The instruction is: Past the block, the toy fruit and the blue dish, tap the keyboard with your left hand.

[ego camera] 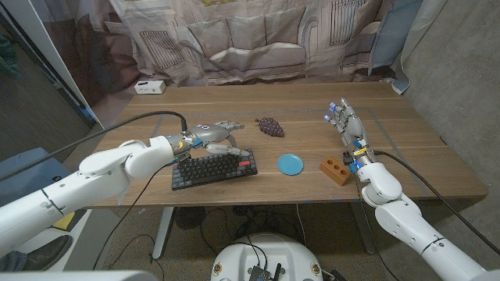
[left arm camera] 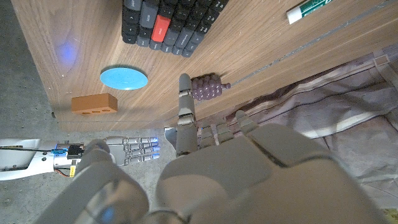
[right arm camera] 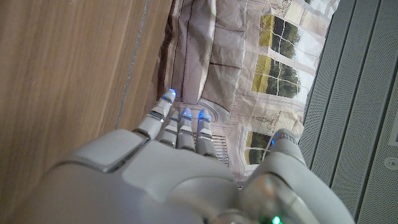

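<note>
The keyboard [ego camera: 214,168] lies on the wooden bench [ego camera: 312,109] near its front edge, dark keys with one red key at its right end; the left hand [ego camera: 209,137] hangs just beyond the keyboard's far edge, over its upper middle, fingers stretched out loosely and apart, holding nothing; whether any fingertip touches the keys I cannot tell. In the left wrist view one finger [left arm camera: 185,99] reaches out straight, its tip close to the toy grapes [left arm camera: 206,87]; the keyboard's corner [left arm camera: 168,22] sits further off. Right of the keyboard lies the blue dish [ego camera: 291,164], just beside it; beyond the dish from the keyboard stands the orange block [ego camera: 337,169], with holes in its top; the toy grapes [ego camera: 270,126] rest behind the keyboard's right end, near the left hand's fingertips. The right hand [ego camera: 347,123] stands well to the right of the keyboard, behind the block, raised with fingers pointing forward and spread, empty, blue lights at the fingertips [right arm camera: 169,96].
</note>
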